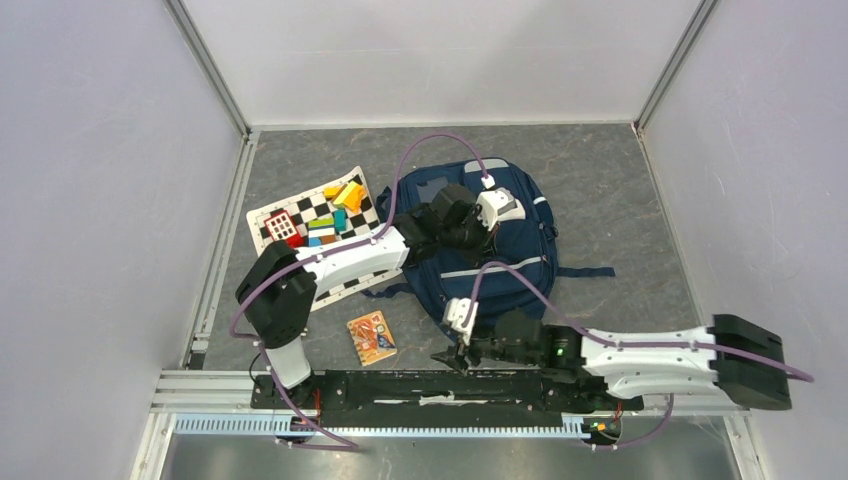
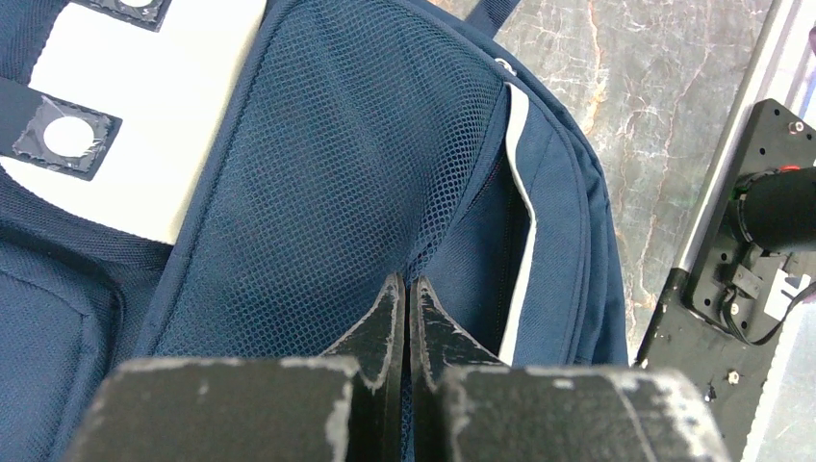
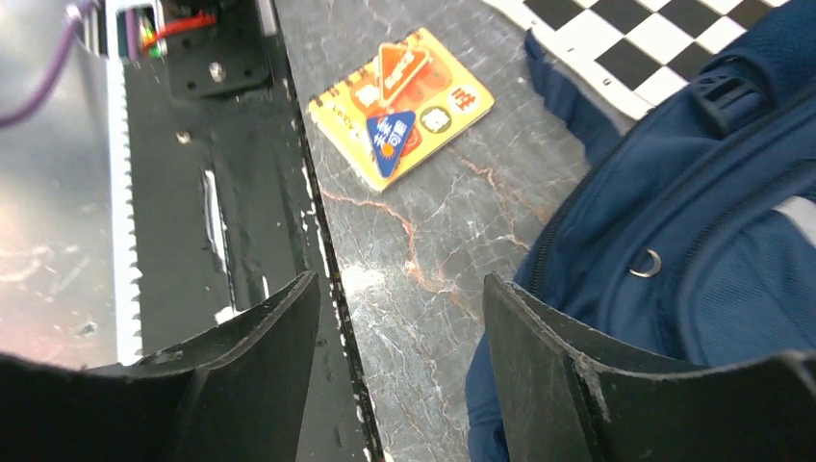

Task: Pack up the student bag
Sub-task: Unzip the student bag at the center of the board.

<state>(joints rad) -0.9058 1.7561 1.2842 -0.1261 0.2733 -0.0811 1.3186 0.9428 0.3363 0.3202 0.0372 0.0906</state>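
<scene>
1. Top view: the student bag point(image 1: 525, 240) lies mid-table point(image 1: 620, 220), with its long axis running 12-to-6. The left gripper point(image 1: 476, 234) sits over its upper half. The right gripper point(image 1: 445, 357) hovers at the near edge, with the bag at its 1 o'clock and a yellow booklet point(image 1: 372, 338) at its 9 o'clock. The right arm is nearer the booklet.
2. Left wrist: the jaws are closed with no gap and the tips rest against the bag's mesh panel point(image 2: 337, 192). I cannot tell whether fabric is pinched.
3. Right wrist: the jaws stand well apart with nothing between them. The booklet lies ahead at 12 o'clock, apart from the tips, with its long axis 8-to-2. The bag fills 3 o'clock. A forward reach looks likely.
</scene>
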